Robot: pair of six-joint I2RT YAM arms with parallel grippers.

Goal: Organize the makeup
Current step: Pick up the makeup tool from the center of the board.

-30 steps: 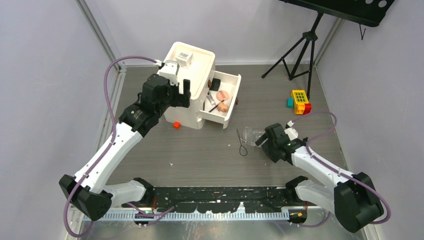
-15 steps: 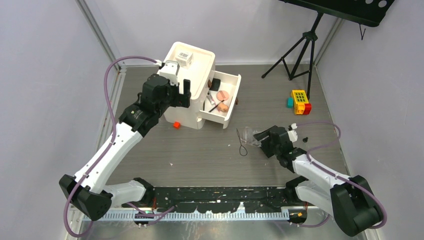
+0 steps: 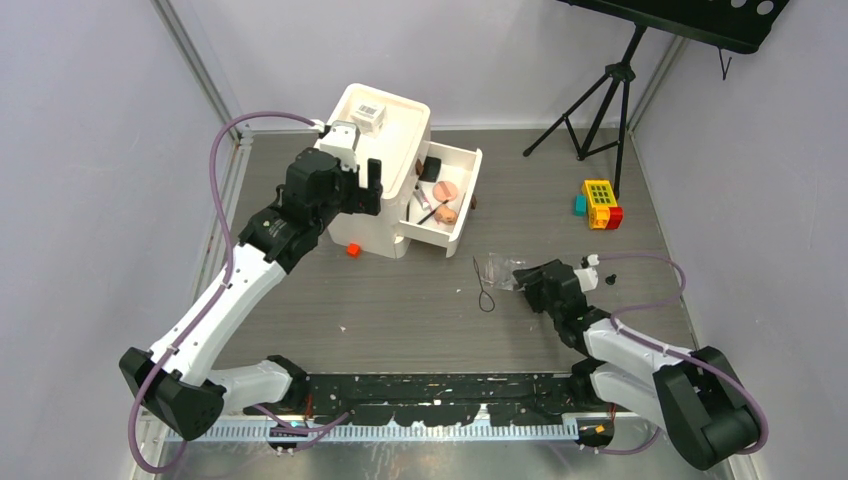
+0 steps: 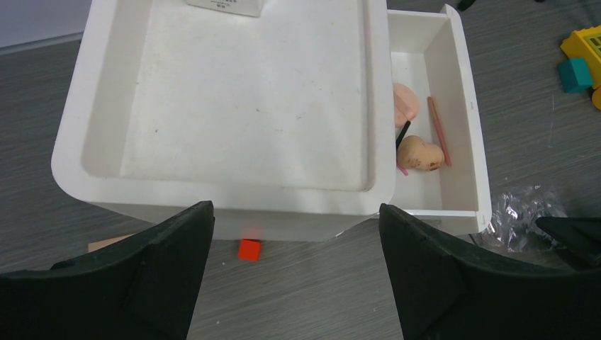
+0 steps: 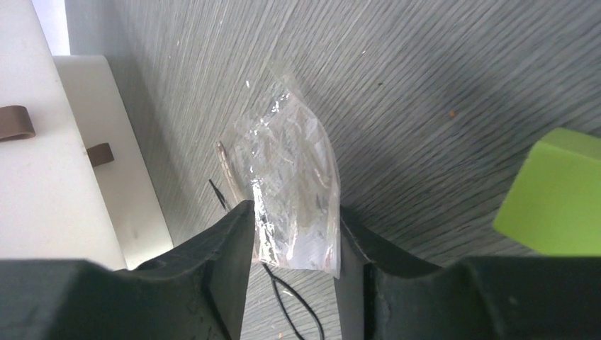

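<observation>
Both jaws of the right gripper (image 5: 296, 219) are parked either side of the clear wrapper (image 5: 290, 163); grip can't be confirmed, so the slick film could get squeezed out.

Your left arm (image 3: 235, 285) reaches far and up from its near-left base with the elbow bent. Its left gripper (image 4: 294, 216) points more level than down, jaws spread wide. Your right arm (image 3: 630, 345) lies low, stretched leftward. The right gripper (image 5: 296, 219) has its jaws part-way apart, and whether they pinch anything is unclear.
</observation>
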